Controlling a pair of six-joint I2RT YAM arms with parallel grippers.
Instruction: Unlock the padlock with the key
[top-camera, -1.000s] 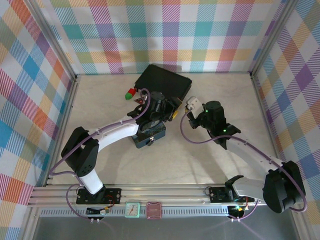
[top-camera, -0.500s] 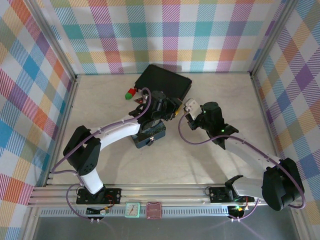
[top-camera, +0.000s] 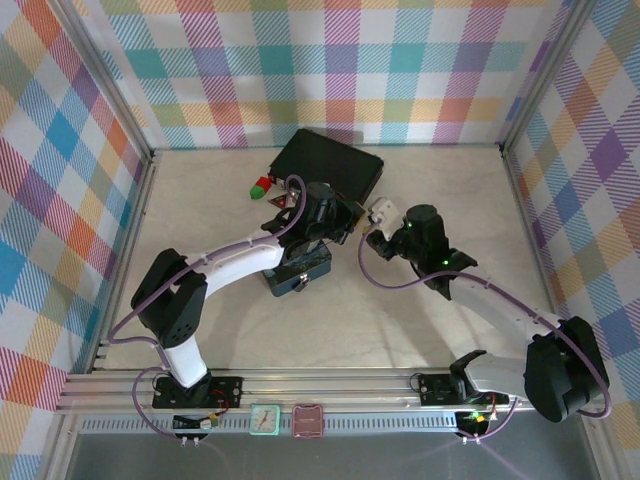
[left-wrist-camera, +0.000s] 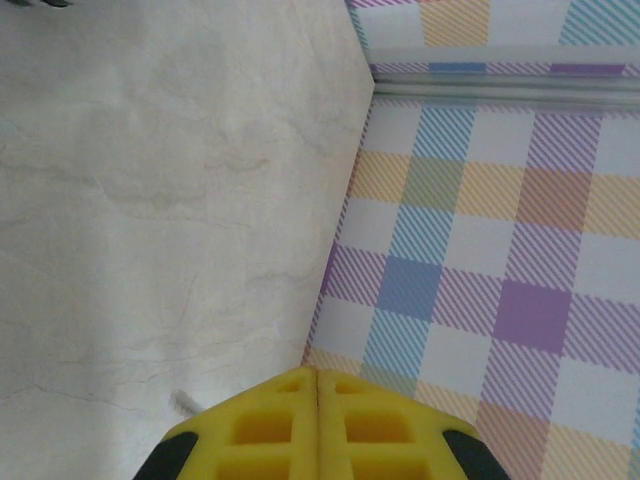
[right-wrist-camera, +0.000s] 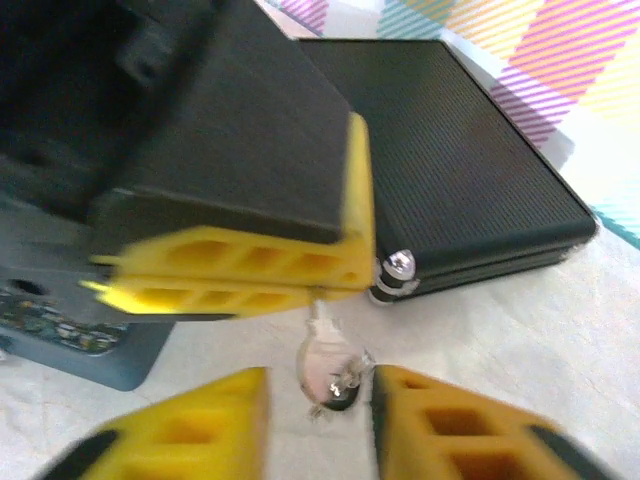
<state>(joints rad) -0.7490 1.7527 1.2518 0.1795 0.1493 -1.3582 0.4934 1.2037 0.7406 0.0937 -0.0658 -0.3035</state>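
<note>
Between the right gripper's (right-wrist-camera: 320, 388) parted jaws hangs the key (right-wrist-camera: 327, 368), pinched at its top by the left gripper's (right-wrist-camera: 345, 280) closed jaws. Hold that pinch firm; draw the right straight back without knocking it.

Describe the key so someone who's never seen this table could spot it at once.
Find the big black case at the back of the table; by its near edge the left gripper has its yellow fingers shut. The key is the tiny rounded silvery piece just beneath them, between the spread fingers of the right gripper; the silver latch sits fixed on the case.
</note>
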